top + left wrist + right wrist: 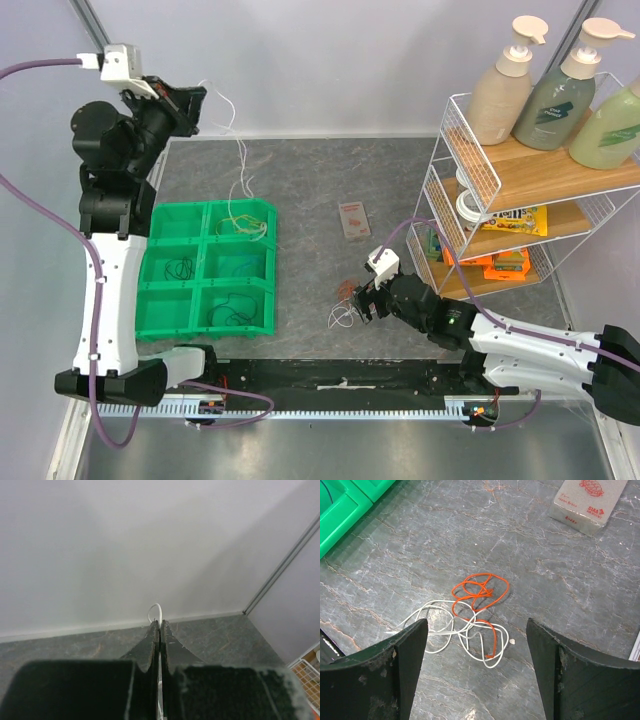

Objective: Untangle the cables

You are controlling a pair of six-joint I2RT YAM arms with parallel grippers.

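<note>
Writing: a small box [354, 218] lies flat on the counter [310, 180] at 12 o'clock from the tangle. The right wrist view shows red print on its pale lid [587, 502], but the letters are too small to read surely.
Labels: three pump bottles [548, 90] stand on the top shelf of the wire rack [450, 200] at 3 o'clock. The middle one wears a dark green label whose text cannot be read. A yellow packet [510, 218] lies on the shelf below, its print unclear.
Raised white cable: string-thin, it [238, 150] hangs from the left end effector down into the far right compartment of the green bin [205, 268].
Left end effector: lifted at 10 o'clock [195, 105], fingers pressed together [159, 625], pinching the raised white cable, a small loop of which pokes out past the tips [155, 611].
Tangle: an orange cable [479, 596] in loose loops crosses a loose white cable [435, 630] on the counter at 6 o'clock.
Right end effector: spread wide [476, 625], low over the tangle, fingers either side of it and not touching it.
Binned cables: thin dark coils [180, 267] lie in separate compartments of the green bin, at 9 o'clock.
Surface: the counter is dark grey with pale marble veins.
Room: plain pale walls [330, 60] with a metal corner strip.
</note>
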